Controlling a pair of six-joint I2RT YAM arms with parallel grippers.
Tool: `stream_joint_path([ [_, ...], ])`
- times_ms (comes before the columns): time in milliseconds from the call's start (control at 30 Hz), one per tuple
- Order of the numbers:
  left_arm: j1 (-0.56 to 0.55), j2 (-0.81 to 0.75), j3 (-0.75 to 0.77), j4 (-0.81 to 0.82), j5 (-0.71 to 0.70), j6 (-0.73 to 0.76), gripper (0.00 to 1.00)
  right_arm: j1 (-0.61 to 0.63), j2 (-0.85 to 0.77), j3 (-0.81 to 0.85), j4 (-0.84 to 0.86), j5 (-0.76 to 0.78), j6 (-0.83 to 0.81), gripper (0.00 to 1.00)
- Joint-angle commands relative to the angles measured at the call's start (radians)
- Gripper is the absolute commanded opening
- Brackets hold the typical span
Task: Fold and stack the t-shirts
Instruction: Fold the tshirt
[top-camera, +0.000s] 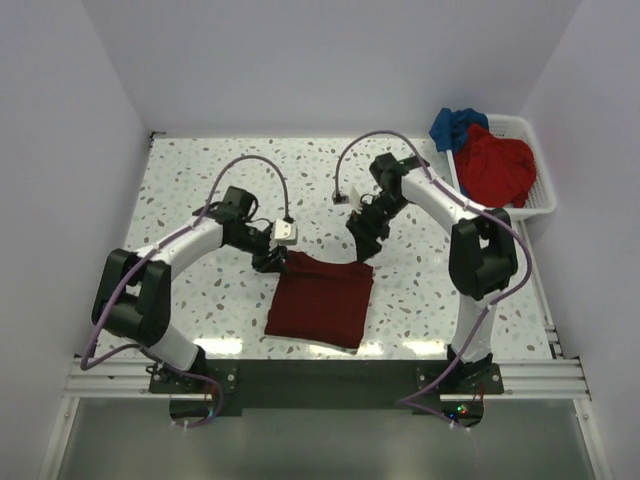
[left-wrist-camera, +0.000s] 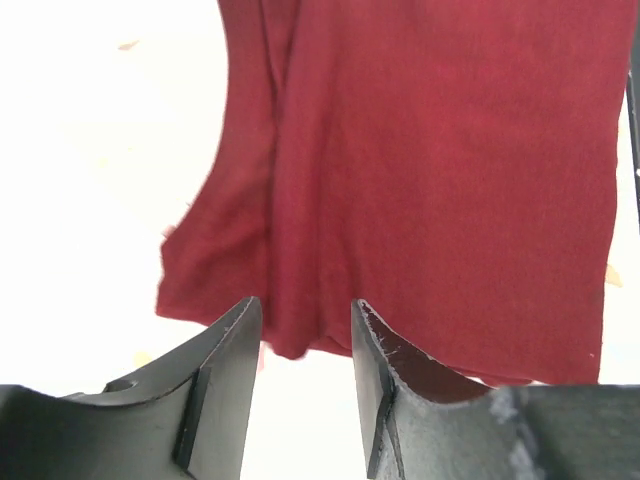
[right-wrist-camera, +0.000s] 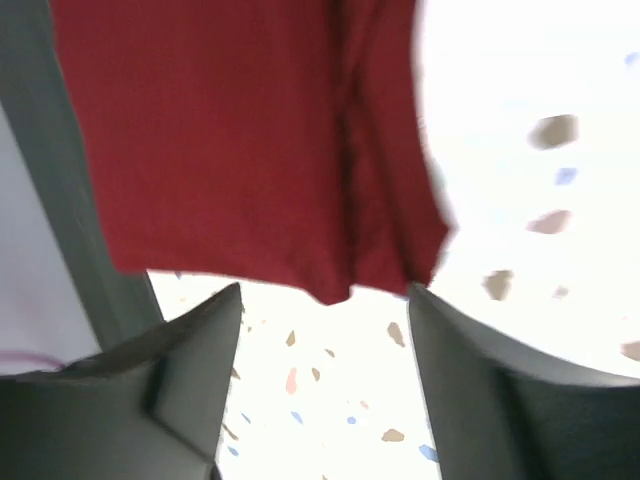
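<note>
White speckled surface (top-camera: 190, 190) with plain white walls round it, and I count three t-shirts on my feed. One, the dark maroon t-shirt (top-camera: 320, 300), lies folded into a rough rectangle in the middle of the surface, towards the near edge, between the two arms. The other two are bunched up in the single white basket (top-camera: 543, 205) at the far right corner. The red t-shirt (top-camera: 495, 170) fills most of it, and the blue t-shirt (top-camera: 455, 125) sits at its far left end, spilling over the rim a bit.

Two grippers, both at the maroon one's far edge. The left gripper (top-camera: 268, 260) is at the far left corner with its fingers spread and nothing pinched. On its wrist cam the hem dips towards the gap between them. The right gripper (top-camera: 360, 245) is at the far right corner, also released, and its own cam shows the cloth's edge just past the fingertips.
</note>
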Motion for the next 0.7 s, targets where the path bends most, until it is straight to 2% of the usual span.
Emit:
stream_joint_path([
  [0,-0.021,-0.079,0.042,0.082,0.08,0.043,0.47,-0.056,0.054,0.15,-0.017,-0.168,0.225,0.65],
  [33,-0.034,-0.078,0.049,0.12,0.078,0.053,0.47,-0.058,0.097,0.163,0.025,-0.194,0.268,0.6],
  [67,-0.065,-0.056,0.059,0.136,0.075,0.062,0.47,-0.058,0.114,0.18,0.049,-0.212,0.311,0.49],
  [200,-0.143,0.039,0.146,0.159,0.054,0.073,0.47,-0.053,0.184,0.171,0.216,-0.277,0.565,0.34],
  [400,-0.241,0.168,0.226,0.164,0.049,0.065,0.47,-0.021,0.246,0.143,0.376,-0.309,0.716,0.3],
  [667,-0.277,0.261,0.258,0.135,0.034,0.062,0.47,0.025,0.321,0.129,0.407,-0.331,0.72,0.3],
])
